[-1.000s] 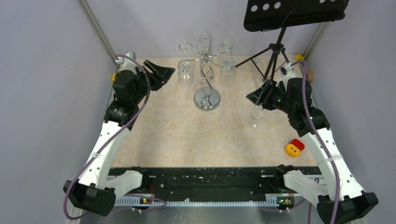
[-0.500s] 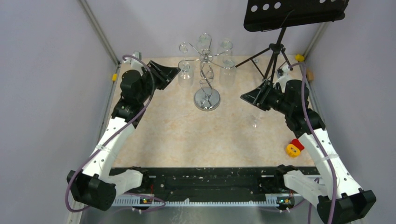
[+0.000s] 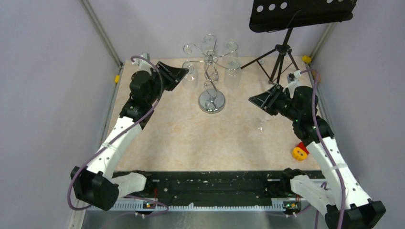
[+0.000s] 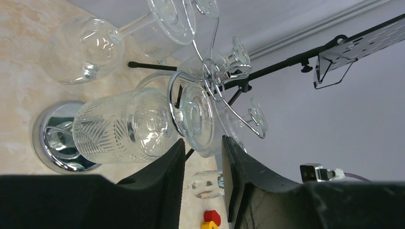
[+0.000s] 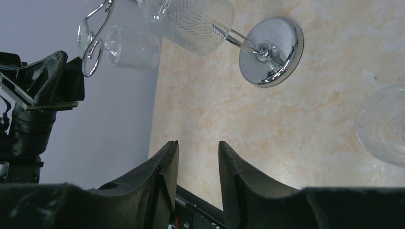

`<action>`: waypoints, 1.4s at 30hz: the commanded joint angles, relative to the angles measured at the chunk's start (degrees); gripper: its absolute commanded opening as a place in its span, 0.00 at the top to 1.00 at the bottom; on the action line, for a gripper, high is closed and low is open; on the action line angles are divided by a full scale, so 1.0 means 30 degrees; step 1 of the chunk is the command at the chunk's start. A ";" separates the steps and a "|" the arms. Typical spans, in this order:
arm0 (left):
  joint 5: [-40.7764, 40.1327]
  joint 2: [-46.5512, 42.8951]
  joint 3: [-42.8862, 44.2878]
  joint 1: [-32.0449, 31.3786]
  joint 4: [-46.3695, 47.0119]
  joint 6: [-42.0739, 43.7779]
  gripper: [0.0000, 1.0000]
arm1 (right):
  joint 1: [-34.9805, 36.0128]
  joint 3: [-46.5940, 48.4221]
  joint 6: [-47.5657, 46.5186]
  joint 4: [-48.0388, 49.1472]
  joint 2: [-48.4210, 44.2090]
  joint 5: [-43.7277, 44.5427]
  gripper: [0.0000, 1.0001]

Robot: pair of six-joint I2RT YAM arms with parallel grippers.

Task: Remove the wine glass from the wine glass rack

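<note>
The chrome wine glass rack [image 3: 211, 101] stands at the back middle of the table, with several clear wine glasses hanging upside down from its curled arms. My left gripper [image 3: 180, 73] is open, its tips right beside the left hanging wine glass [image 3: 189, 75]. In the left wrist view the rack's arms [image 4: 210, 76] are in the upper middle of the frame. That glass's bowl [image 4: 124, 126] and round foot [image 4: 196, 117] lie just beyond my open gripper [image 4: 203, 148], not between the fingers. My right gripper [image 3: 253, 100] is open and empty to the right of the rack base [image 5: 272, 52].
Another wine glass [image 3: 261, 126] stands on the table below the right gripper; its rim shows in the right wrist view [image 5: 382, 126]. A black music stand [image 3: 301, 14] on a tripod [image 3: 279, 57] stands at the back right. A red and yellow object [image 3: 301, 151] lies at the right.
My left arm has swung right, bringing its open gripper up to the left hanging glass. My right arm has shifted a little; its gripper stays open and empty.
</note>
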 commanded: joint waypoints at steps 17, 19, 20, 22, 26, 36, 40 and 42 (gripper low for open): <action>-0.0316 0.0541 0.0581 -0.0413 0.1473 -0.0544 0.74 | -0.0192 0.0172 -0.0122 -0.0397 -0.1756 0.1968 0.64; -0.0297 0.0618 0.0583 -0.0462 0.1496 -0.0678 0.71 | -0.0168 0.0173 -0.0160 -0.0511 -0.1775 0.1941 0.64; -0.0226 0.0651 0.0596 -0.0490 0.1582 -0.0818 0.70 | -0.0189 0.0127 -0.0170 -0.0542 -0.1836 0.1940 0.64; -0.0192 0.0678 0.0516 -0.0548 0.1883 -0.1147 0.68 | -0.0196 0.0029 -0.0175 -0.0547 -0.1943 0.1990 0.64; -0.0786 0.0614 0.0344 -0.0681 0.2200 -0.2201 0.70 | -0.0169 -0.0153 -0.0118 -0.0453 -0.2062 0.2053 0.64; -0.2169 0.0727 0.0266 -0.0851 0.1928 -0.3719 0.78 | -0.0181 0.0412 -0.0476 -0.1114 -0.2439 0.2481 0.65; -0.2774 0.0965 0.0308 -0.0898 0.1920 -0.4007 0.75 | -0.0172 0.0285 -0.0454 -0.0973 -0.2442 0.2330 0.65; -0.2999 0.1110 0.0404 -0.0943 0.1891 -0.4215 0.73 | -0.0195 0.0211 -0.0447 -0.0852 -0.2447 0.2186 0.65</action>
